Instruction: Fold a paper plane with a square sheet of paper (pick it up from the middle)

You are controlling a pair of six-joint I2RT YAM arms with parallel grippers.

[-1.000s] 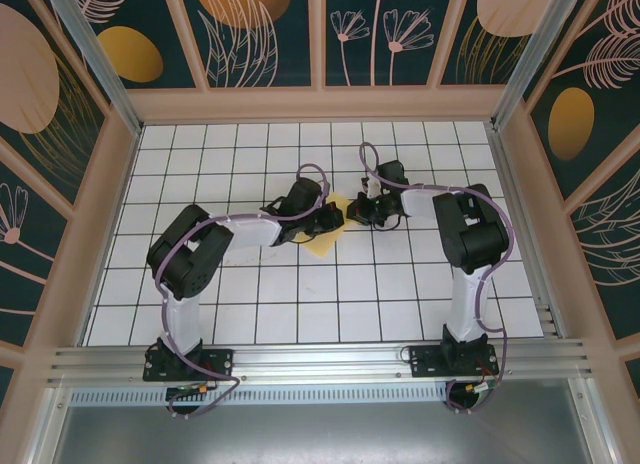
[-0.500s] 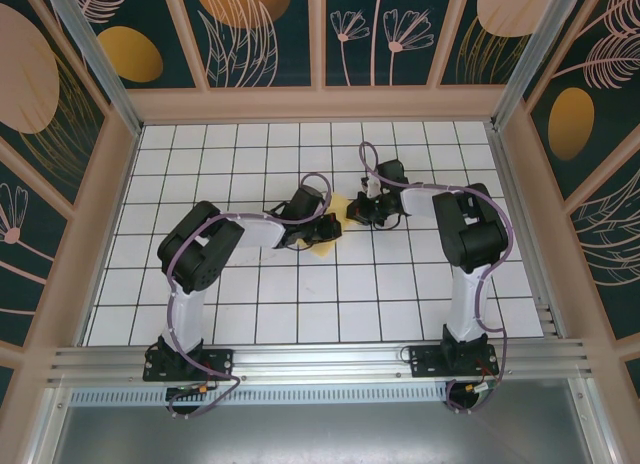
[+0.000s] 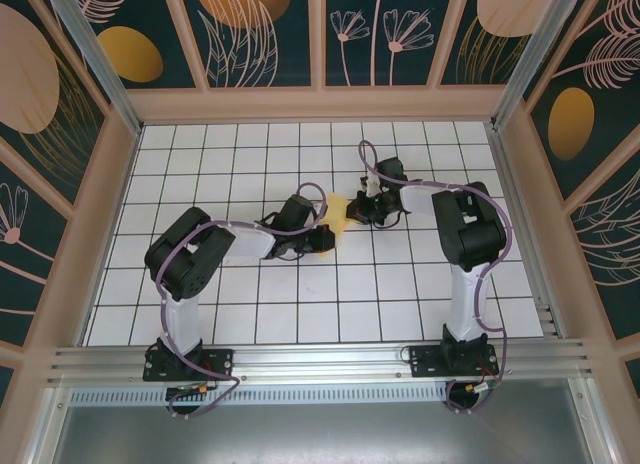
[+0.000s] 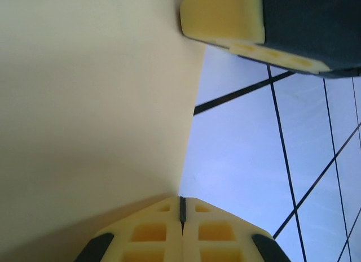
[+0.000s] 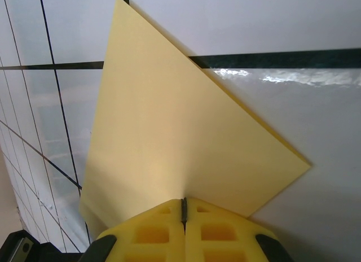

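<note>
Your left claw (image 4: pixel 181 204) is pressed together on the edge of the square sheet of paper (image 4: pixel 90 104), which spreads ahead and to its left. Your right claw (image 5: pixel 183 205) is also clamped on the sheet, which fans out ahead of it over the table (image 5: pixel 271 25).

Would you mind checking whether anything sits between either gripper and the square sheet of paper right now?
Nothing visible does. The left gripper and the right gripper are each shut directly on an edge of the square sheet of paper, which stretches between the two.
</note>
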